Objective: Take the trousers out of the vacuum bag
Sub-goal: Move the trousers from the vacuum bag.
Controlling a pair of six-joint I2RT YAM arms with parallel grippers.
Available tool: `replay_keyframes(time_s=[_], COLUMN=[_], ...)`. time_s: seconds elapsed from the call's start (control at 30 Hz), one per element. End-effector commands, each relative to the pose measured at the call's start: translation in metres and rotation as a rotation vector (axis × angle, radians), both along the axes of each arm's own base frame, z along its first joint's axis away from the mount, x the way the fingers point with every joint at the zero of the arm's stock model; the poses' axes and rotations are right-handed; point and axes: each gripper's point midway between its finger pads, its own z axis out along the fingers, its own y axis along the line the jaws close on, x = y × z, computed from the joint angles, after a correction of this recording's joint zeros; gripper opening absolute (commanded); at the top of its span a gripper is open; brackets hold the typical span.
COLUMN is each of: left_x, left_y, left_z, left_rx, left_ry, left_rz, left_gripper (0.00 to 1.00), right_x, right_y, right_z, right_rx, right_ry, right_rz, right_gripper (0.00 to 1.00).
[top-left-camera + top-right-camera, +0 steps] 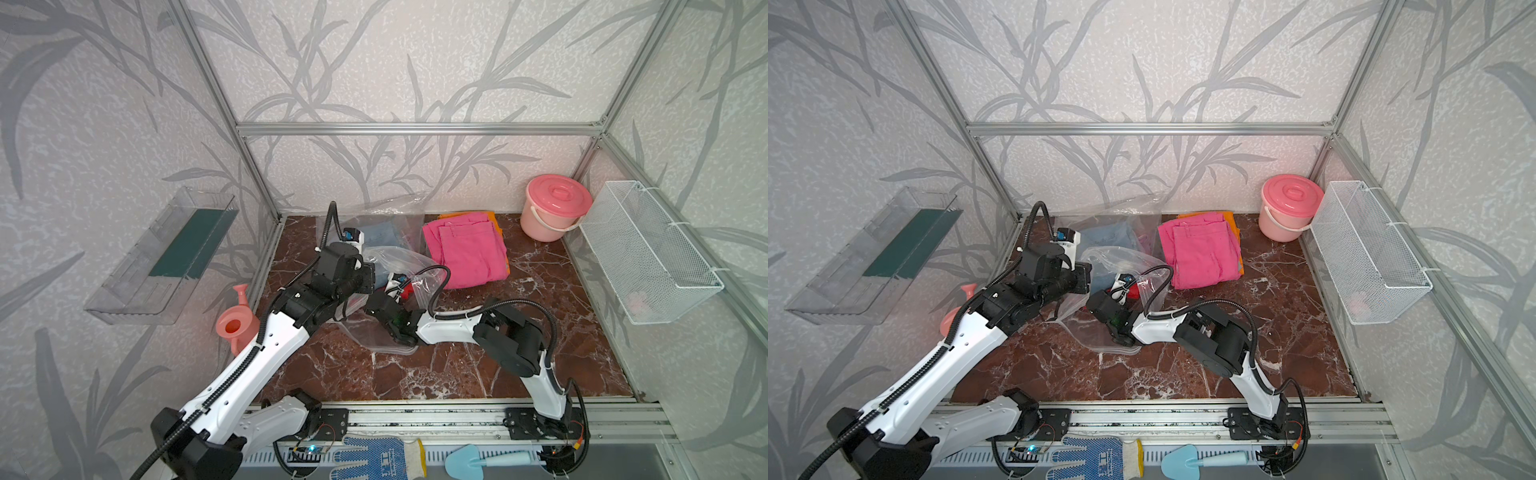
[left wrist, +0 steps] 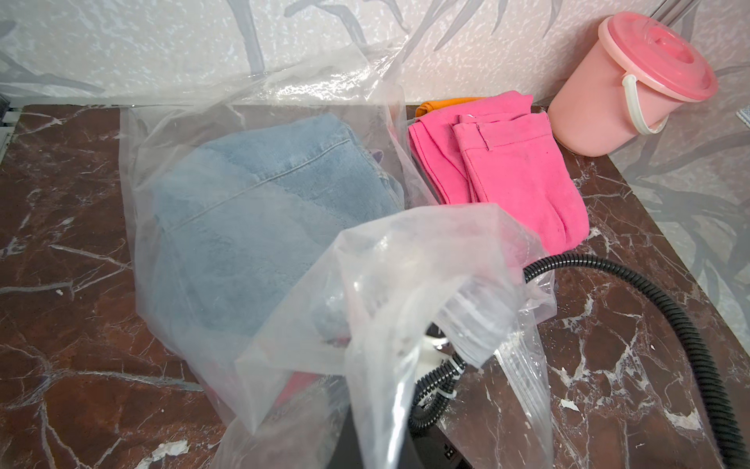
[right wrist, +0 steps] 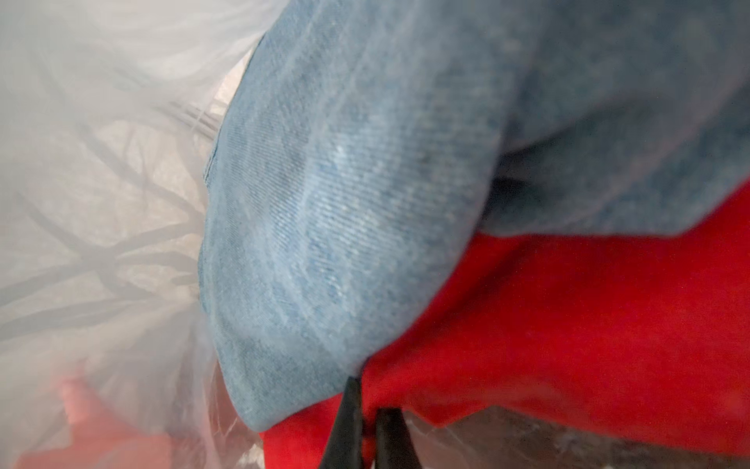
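Observation:
The clear vacuum bag (image 1: 399, 257) (image 2: 259, 251) lies at the back of the marble floor with its mouth toward the arms. Blue denim trousers (image 2: 259, 203) (image 3: 345, 182) and red trousers (image 3: 568, 325) (image 1: 1133, 291) are inside it. Hot pink trousers (image 1: 469, 253) lie outside to its right, on top of orange ones (image 1: 492, 218). My left gripper (image 1: 370, 276) holds the bag's upper film lifted; in the left wrist view plastic hides its jaws. My right gripper (image 3: 371, 422) reaches into the bag mouth, shut on the edge of the red trousers under the denim.
A pink lidded bucket (image 1: 555, 205) stands in the back right corner. A white wire basket (image 1: 652, 249) hangs on the right wall and a clear tray (image 1: 162, 257) on the left wall. A pink watering can (image 1: 237, 324) sits left; a dotted glove (image 1: 374, 457) and blue trowel (image 1: 478, 459) lie in front.

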Motion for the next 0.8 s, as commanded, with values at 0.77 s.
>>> replay_keyframes(time_s=[0.77], left_x=[0.003], left_y=[0.006], left_z=[-0.013], left_rx=[0.024], left_ry=[0.03], left_rz=[0.024], left_gripper=[0.0], right_x=[-0.014], right_y=[-0.023], right_z=[0.082], right_rx=[0.125], right_ry=[-0.111], right_rz=[0.032], right_gripper=[0.02])
